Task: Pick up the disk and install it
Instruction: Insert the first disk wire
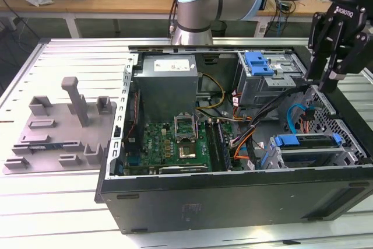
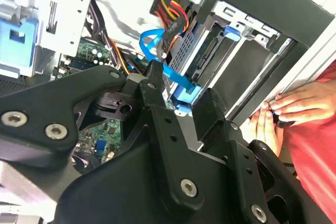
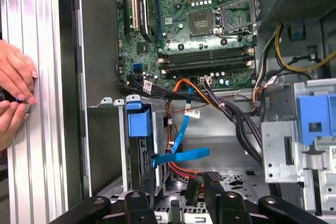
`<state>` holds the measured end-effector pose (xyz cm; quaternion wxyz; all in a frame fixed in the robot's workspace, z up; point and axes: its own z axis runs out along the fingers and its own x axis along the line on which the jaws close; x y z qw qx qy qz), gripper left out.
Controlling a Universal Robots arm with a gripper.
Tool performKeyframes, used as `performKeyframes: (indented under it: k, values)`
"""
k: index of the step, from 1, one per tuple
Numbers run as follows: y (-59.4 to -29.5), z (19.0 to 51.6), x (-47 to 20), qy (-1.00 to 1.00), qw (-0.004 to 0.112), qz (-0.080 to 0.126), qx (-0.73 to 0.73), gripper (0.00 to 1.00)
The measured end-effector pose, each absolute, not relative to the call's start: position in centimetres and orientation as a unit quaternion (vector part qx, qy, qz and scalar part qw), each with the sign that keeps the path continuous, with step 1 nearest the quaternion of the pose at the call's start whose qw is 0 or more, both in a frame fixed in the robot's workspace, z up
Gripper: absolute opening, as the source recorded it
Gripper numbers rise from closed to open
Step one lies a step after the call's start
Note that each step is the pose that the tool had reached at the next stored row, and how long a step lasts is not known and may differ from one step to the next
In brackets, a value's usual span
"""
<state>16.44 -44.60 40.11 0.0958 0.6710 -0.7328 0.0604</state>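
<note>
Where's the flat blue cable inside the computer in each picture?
Exterior view: the flat blue cable curves inside the computer case, toward the exterior view's right.
Second wrist view: it loops beside the red-and-yellow wires.
First wrist view: it bends near the orange wires.
Shared landmark: the blue latch atop the grey cage.

Your black gripper (image 1: 328, 83) hangs above the open black computer case (image 1: 233, 196) at the exterior view's right; the blue-railed silver disk (image 1: 308, 142) sits inside, close by.
</note>
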Motion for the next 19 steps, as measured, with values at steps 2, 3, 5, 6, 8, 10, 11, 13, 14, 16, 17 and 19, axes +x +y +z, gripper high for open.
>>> performKeyframes:
  k: [2, 3, 5, 6, 8, 10, 11, 13, 14, 16, 17, 19]
  values:
    - [-44.5, 40.1, 16.7, -0.736, 0.097, 0.061, 0.667, 0.51]
    - [-44.5, 40.0, 16.9, -0.738, 0.097, 0.061, 0.665, 0.51]
    - [-44.5, 40.0, 17.1, -0.748, 0.099, 0.060, 0.654, 0.51]
    - [-44.5, 40.0, 17.1, -0.751, 0.100, 0.060, 0.650, 0.51]
    - [-44.5, 39.9, 17.2, -0.763, 0.101, 0.059, 0.636, 0.51]
    - [-44.4, 39.8, 17.6, -0.768, 0.104, 0.060, 0.629, 0.51]
    - [-44.4, 39.8, 17.7, -0.770, 0.104, 0.061, 0.627, 0.51]
    - [-44.3, 39.8, 17.9, -0.772, 0.107, 0.063, 0.624, 0.51]
    - [-44.2, 39.7, 18.0, -0.772, 0.109, 0.065, 0.623, 0.51]
    - [-43.8, 39.7, 18.1, -0.772, 0.113, 0.071, 0.621, 0.51]
    - [-43.6, 39.6, 18.2, -0.772, 0.116, 0.074, 0.621, 0.51]
    - [-43.1, 39.5, 18.3, -0.771, 0.121, 0.080, 0.620, 0.51]
